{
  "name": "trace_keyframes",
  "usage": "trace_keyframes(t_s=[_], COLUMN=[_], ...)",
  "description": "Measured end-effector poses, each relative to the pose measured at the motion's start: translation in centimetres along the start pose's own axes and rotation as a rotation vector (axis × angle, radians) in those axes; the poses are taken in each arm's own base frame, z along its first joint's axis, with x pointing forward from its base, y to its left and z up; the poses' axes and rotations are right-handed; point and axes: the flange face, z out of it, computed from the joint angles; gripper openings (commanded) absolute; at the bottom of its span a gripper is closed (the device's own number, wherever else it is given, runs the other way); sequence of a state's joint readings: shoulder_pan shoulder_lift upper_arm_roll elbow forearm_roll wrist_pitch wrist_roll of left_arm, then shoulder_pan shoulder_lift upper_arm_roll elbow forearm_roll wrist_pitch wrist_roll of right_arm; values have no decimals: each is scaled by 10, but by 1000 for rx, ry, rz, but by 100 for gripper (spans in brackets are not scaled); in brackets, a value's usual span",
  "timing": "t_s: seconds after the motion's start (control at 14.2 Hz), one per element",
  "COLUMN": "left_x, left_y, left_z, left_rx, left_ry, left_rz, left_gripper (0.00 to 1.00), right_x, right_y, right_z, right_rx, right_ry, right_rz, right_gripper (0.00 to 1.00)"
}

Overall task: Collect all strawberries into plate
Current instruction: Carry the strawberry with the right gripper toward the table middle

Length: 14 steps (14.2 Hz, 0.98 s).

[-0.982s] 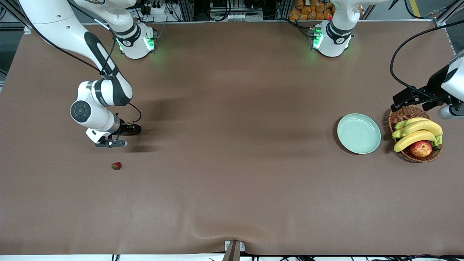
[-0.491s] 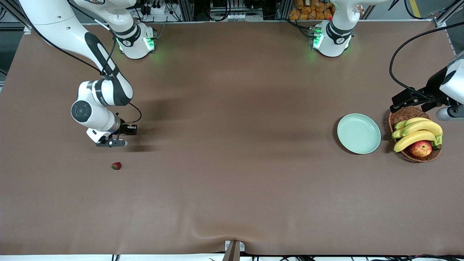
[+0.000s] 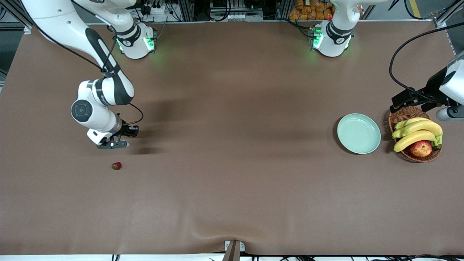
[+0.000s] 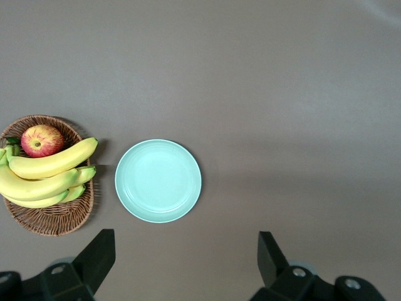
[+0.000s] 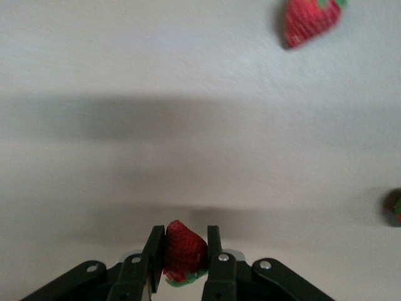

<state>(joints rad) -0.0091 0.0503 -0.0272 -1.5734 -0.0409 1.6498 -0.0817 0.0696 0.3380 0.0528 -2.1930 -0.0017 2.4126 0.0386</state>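
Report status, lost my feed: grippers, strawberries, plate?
Right gripper shut on small red strawberry. Left gripper open above pale mint-green round plate, no berries in it. Nothing blocking.

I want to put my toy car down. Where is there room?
The wide bare middle of the table, between the loose strawberry and the plate, is free. It is crowded where the plate sits beside the fruit basket.

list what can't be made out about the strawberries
Held strawberry: hidden in the front view by the right arm's wrist; only the right wrist view shows the jaws shut on it.
Second strawberry: cut off by the right wrist view's edge.
Third strawberry: blurred, cut off at that view's edge.
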Motion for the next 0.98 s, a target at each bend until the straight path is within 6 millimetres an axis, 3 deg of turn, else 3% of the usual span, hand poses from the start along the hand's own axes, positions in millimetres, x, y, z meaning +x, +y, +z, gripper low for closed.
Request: trace_keyframes(t_s=[0.28, 0.49, 0.7, 0.98], left_x=[0, 1, 1, 1], left_y=[0, 0, 0, 0], left_z=[1, 3, 3, 3], left_rx=[0, 0, 0, 0], left_ry=[-1, -4, -4, -5], left_rz=[0, 0, -1, -1], left_gripper=[100, 100, 100, 100], right_x=[34, 51, 63, 68], right_y=[-50, -91, -148, -237], right_z=[-71, -109, -114, -95], right_rx=[44, 93, 106, 113], right_ry=[1, 27, 48, 44], right_rz=[-32, -48, -42, 7], right_gripper=[0, 0, 0, 0])
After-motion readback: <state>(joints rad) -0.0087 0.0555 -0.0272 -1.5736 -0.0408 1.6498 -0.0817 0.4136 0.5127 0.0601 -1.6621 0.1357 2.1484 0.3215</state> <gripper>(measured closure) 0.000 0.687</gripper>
